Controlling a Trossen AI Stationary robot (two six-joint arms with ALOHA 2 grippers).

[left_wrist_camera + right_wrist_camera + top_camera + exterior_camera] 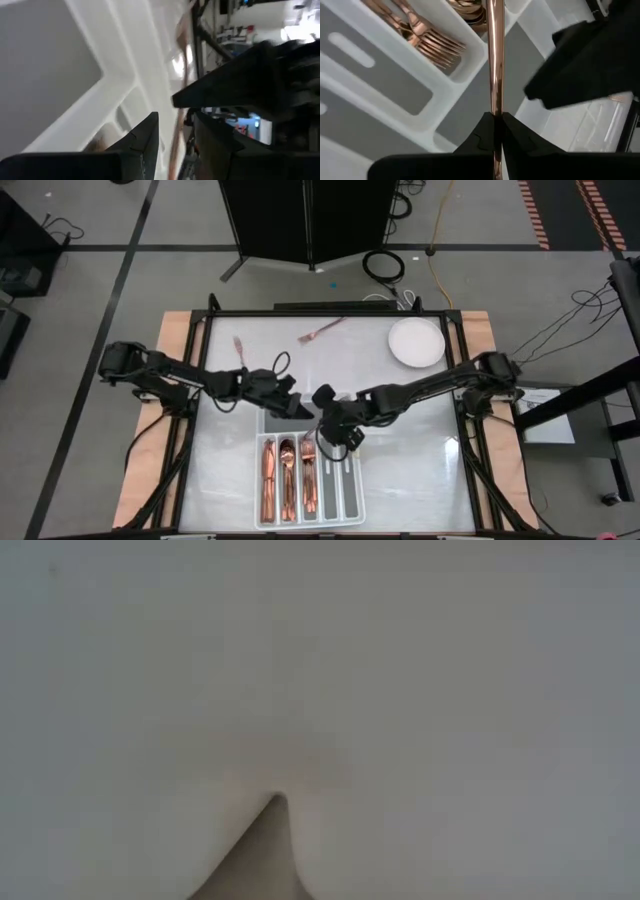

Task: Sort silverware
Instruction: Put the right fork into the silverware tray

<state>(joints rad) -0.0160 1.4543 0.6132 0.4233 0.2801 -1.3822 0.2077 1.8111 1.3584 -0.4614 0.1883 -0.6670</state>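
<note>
A white divided tray lies at the near middle of the table, with copper silverware in its three left compartments. In the right wrist view these include forks. Two more copper forks lie flat on the far part of the table. My right gripper hangs over the tray's far end, shut on a slim copper piece. My left gripper is over the tray's far compartment, fingers apart. I see nothing surely held between them. My right gripper pinches the copper piece's slim shaft between its two fingers. The shaft runs on ahead of the fingertips and out of the wrist picture, so its end is hidden. The fingers slant down from the table's right side. The piece is lifted clear above the tray.
A round white plate sits at the far right. The tray's two right compartments are bare. The two grippers are close together over the tray's far end, and the left arm shows dark in the right wrist view. The low view shows a pale blur with a darker pointed shape at the bottom.
</note>
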